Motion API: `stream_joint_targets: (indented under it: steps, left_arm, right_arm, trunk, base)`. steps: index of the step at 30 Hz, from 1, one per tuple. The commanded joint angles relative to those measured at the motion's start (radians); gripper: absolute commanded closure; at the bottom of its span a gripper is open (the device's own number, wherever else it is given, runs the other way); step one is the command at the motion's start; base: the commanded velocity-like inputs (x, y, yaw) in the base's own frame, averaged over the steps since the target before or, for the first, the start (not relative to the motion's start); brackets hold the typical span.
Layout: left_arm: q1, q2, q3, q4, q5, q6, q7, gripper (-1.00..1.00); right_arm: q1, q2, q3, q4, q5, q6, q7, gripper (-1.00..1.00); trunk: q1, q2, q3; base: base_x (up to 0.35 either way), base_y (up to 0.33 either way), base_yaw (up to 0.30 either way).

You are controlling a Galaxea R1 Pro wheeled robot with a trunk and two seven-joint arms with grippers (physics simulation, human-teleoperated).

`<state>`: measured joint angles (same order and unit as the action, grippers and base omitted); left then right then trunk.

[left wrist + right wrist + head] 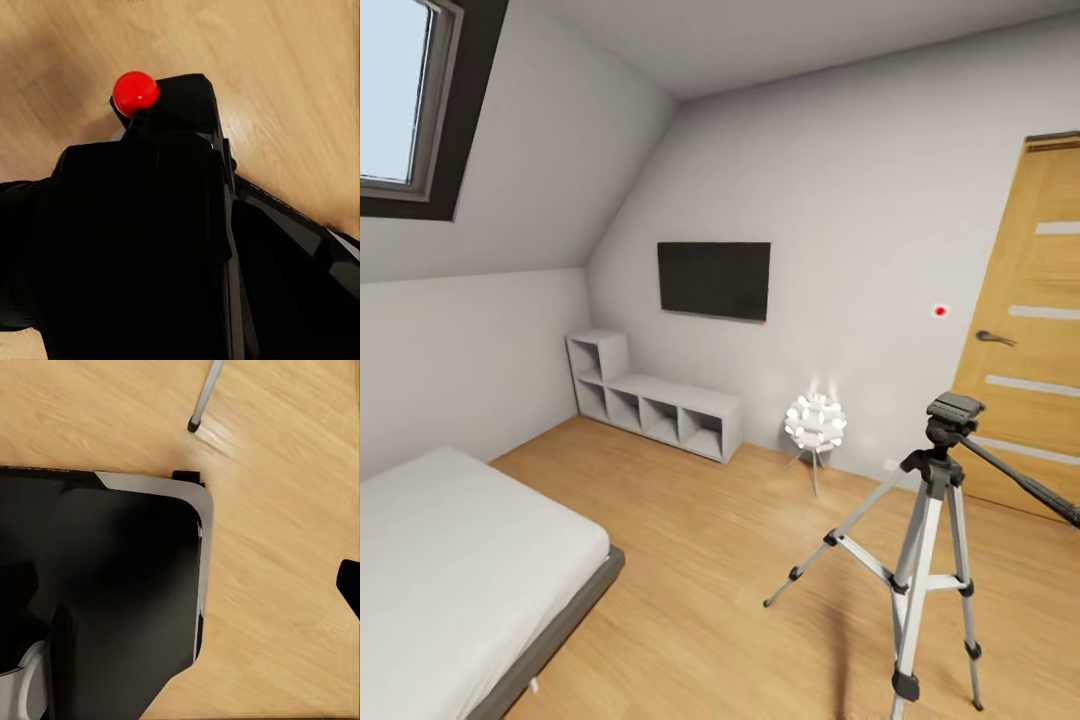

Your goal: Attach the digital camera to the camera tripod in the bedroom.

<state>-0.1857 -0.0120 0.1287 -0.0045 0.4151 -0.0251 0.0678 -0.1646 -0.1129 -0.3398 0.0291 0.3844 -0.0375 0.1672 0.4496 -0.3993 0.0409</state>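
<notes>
The camera tripod (932,530) stands on the wood floor at the right of the head view, with silver legs spread, a black pan head (954,409) on top and a long handle (1025,485) sloping down to the right. In the left wrist view the digital camera (142,225), black with a red dot (136,92), sits right in front of the lens above the floor, and my left gripper is shut on it; one dark finger (300,240) runs along its side. One tripod foot (193,426) appears in the right wrist view. A dark tip (349,585) at that view's edge may be a finger.
A low grey bed (450,590) with a white mattress fills the lower left. Against the far wall are a grey cube shelf (650,405), a wall TV (713,279) and a small white ball lamp (815,425). A wooden door (1030,330) is behind the tripod. My black base (112,585) is in the right wrist view.
</notes>
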Motion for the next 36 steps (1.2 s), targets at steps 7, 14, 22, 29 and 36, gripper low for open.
stream_joint_targets:
  steps: [7,14,22,29,36]
  left_arm:
    - [0.0,0.0,0.008,0.0,-0.005,-0.003,0.001,1.0]
    - [0.0,0.0,0.008,0.0,-0.004,-0.003,0.001,1.0]
    - [0.0,-0.003,0.008,0.0,-0.005,-0.003,0.001,1.0]
    - [0.0,-0.013,0.008,-0.001,-0.006,-0.003,0.001,1.0]
    - [0.0,-0.015,0.007,-0.002,-0.007,-0.003,0.001,1.0]
  right_arm:
    - [-0.001,-0.001,-0.008,0.003,0.008,-0.004,0.001,-1.0]
    - [-0.001,-0.001,-0.008,0.003,0.008,-0.004,0.001,-1.0]
    - [-0.001,-0.001,-0.008,0.003,0.008,-0.004,0.001,-1.0]
    - [-0.001,-0.002,-0.008,0.003,0.01,-0.004,0.001,-1.0]
    - [-0.001,-0.007,-0.007,0.003,0.012,-0.004,0.004,-1.0]
  trunk:
    - [0.0,-0.001,0.0]
    - [0.0,-0.001,0.0]
    - [0.0,-0.001,0.0]
    - [0.0,-0.001,0.0]
    - [0.0,-0.001,0.0]
  base:
    - [0.0,0.0,-0.284]
    - [0.0,0.0,-0.283]
    - [0.094,0.075,-0.283]
    - [0.23,0.214,-0.136]
    - [0.244,0.237,-0.016]
